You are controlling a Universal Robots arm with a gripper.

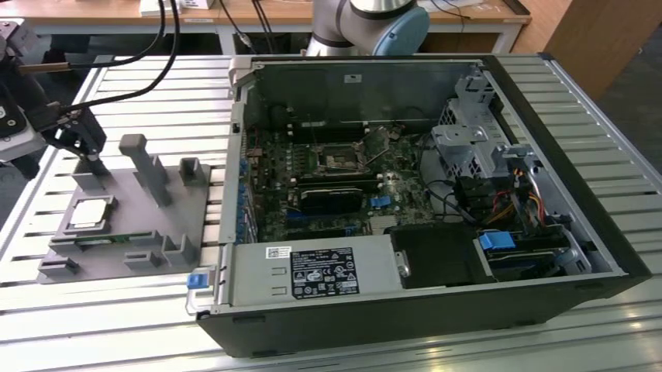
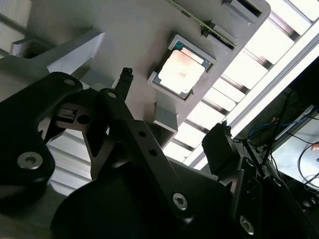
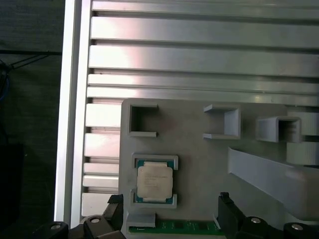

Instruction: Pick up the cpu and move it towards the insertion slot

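At the exterior view's left the claw (image 1: 81,146) hangs above the far end of the grey fixture (image 1: 129,226), which lies on the slatted bench (image 1: 579,101). Its fingers (image 3: 225,206) are spread wide and grip nothing. The cpu (image 1: 91,213) sits flat in its square pocket on the fixture, silvery top up, untouched. It lies near the gap between the fingers in the first wrist view (image 3: 155,181). Further right stands the opened computer case (image 1: 414,325), and inside it is the insertion slot (image 1: 342,159), well apart from the cpu.
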